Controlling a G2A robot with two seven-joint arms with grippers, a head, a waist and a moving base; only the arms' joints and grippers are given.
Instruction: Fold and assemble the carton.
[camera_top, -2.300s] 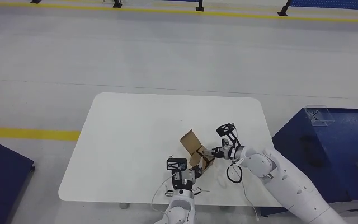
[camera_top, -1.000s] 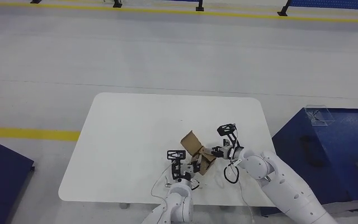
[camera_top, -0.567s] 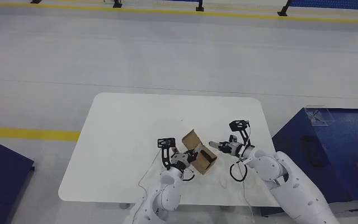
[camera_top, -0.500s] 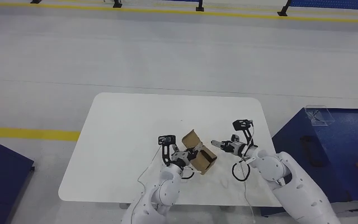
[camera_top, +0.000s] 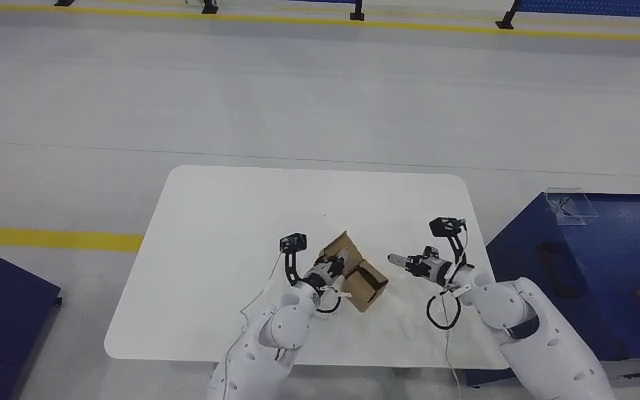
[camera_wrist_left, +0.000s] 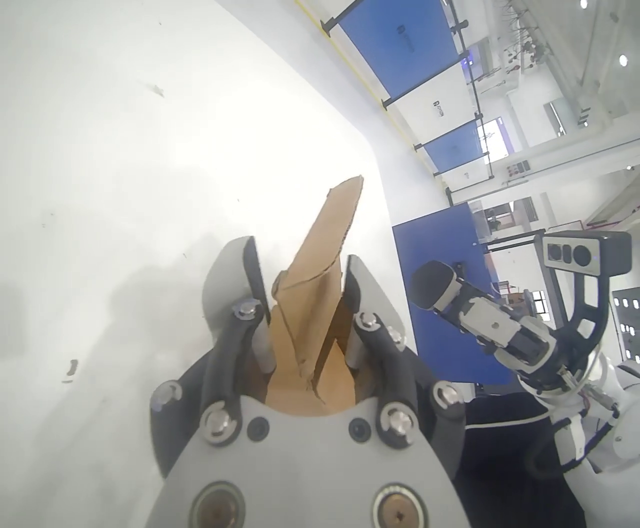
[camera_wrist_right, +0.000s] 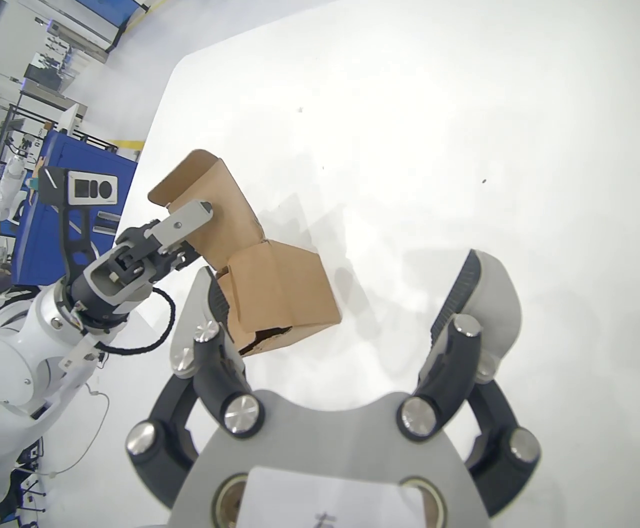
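Note:
The brown carton (camera_top: 352, 272) lies on the white table (camera_top: 220, 230) near its front edge, a boxy part down and one flap standing up. My left gripper (camera_top: 331, 268) is closing on that raised flap (camera_wrist_left: 327, 235), which sticks out between its fingers (camera_wrist_left: 250, 280). The right wrist view shows the carton (camera_wrist_right: 280, 290) with the left gripper (camera_wrist_right: 185, 222) closing on the flap from the left side. My right gripper (camera_wrist_right: 342, 272) stands open a little to the right of the carton (camera_top: 398, 262), touching nothing.
A blue bin (camera_top: 570, 250) stands off the table's right side. Blue panels and a yellow floor line (camera_top: 70, 240) lie beyond the table. White table surface stretches to the left and back of the carton.
The left arm came up from the front edge and is closing on the carton's flap. The right gripper drew back to the right.

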